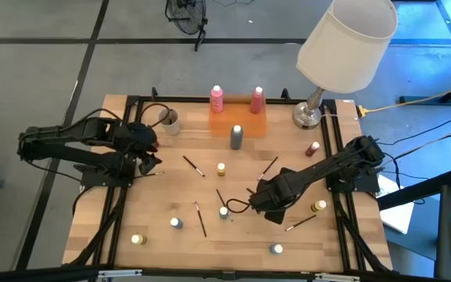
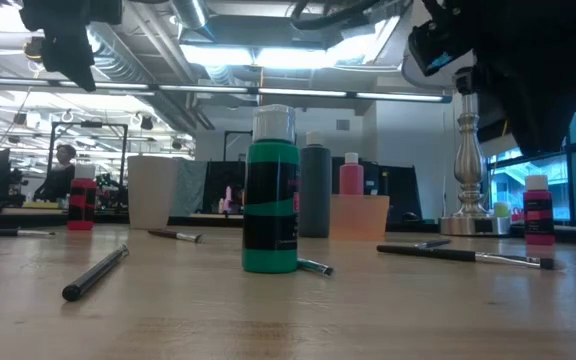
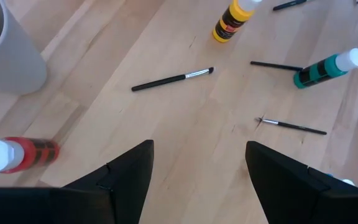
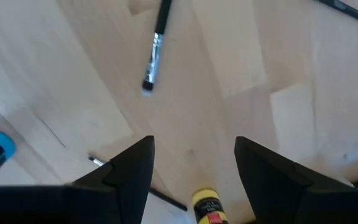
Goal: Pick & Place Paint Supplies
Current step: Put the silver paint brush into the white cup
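Paint supplies are lying scattered across the wooden desk (image 1: 163,243). Two pink bottles (image 1: 217,98) are standing at the far edge of the flat orange tray (image 1: 249,124), and a grey bottle (image 1: 236,136) is standing at the tray's near edge. Small bottles are sitting apart on the boards: a yellow one (image 1: 221,168) near the middle, a green one (image 2: 270,190) that is filling the centre of the low view, a red one (image 3: 17,155) standing close under the left arm, and a dark red one (image 1: 312,148) near the lamp (image 1: 343,47). Thin dark brushes (image 1: 193,166) are lying loose between them, pointing different ways. A beige cup (image 1: 168,121) is standing at the far left beside the tray.

Left end effector (image 3: 197,168) is hovering over the left side of the desk near the cup, its fingers spread wide apart and gripping nothing. Right end effector (image 4: 192,163) is hanging just above the desk right of centre, its fingers also parted with bare wood between them, holding nothing; a yellow pot (image 4: 207,207) is showing just beside its fingers, and a brush (image 4: 155,45) is lying a little farther off.
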